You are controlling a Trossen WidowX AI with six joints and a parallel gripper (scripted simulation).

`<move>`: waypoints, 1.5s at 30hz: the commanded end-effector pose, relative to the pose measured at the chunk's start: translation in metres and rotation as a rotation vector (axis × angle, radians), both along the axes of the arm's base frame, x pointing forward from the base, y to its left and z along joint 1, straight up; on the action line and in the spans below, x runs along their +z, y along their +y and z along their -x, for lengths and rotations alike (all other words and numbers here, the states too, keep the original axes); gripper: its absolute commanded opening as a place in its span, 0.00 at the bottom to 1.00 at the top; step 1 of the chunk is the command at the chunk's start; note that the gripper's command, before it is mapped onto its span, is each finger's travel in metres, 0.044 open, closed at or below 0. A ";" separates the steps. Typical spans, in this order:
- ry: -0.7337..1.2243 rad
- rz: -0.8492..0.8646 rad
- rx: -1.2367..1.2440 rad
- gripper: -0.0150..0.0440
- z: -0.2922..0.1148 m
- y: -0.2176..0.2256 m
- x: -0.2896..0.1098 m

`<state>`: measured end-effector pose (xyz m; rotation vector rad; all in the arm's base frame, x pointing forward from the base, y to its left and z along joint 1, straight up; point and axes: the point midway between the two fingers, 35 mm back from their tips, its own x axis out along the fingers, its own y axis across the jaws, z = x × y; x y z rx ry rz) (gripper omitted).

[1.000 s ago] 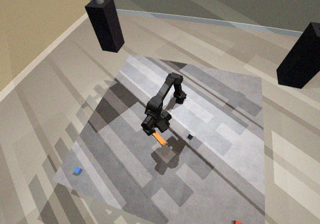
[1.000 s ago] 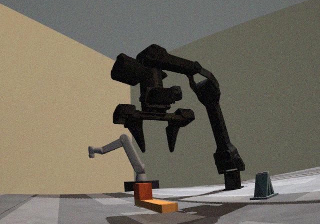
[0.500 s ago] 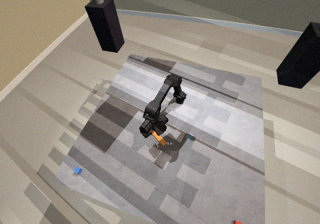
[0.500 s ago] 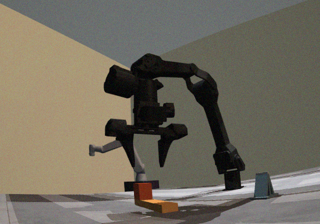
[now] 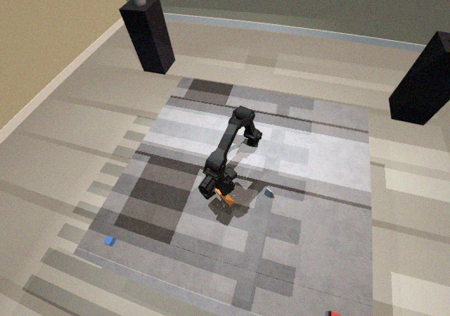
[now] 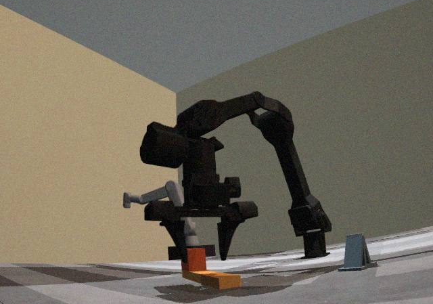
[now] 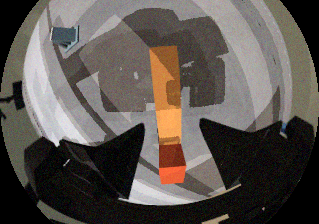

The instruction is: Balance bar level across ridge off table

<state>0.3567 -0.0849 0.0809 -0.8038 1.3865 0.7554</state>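
Observation:
The orange bar lies flat on the table. It has a taller red-orange block at one end. My gripper is open and points down just above the block end. One finger stands on each side of the bar, with gaps to both. The ridge is a small blue-grey wedge. It stands upright on the table, apart from the bar and off to the right in the top and exterior views.
A small blue cube lies far to the front left. A red object shows at the bottom edge. Two black pillars stand beyond the mat. A grey arm stands in the background. My base is behind the bar.

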 end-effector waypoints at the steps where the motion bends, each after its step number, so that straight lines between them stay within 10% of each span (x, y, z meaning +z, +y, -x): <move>1: 0.013 0.000 0.002 0.79 0.002 0.000 -0.007; 45: 0.013 0.000 0.002 0.79 0.001 0.000 -0.029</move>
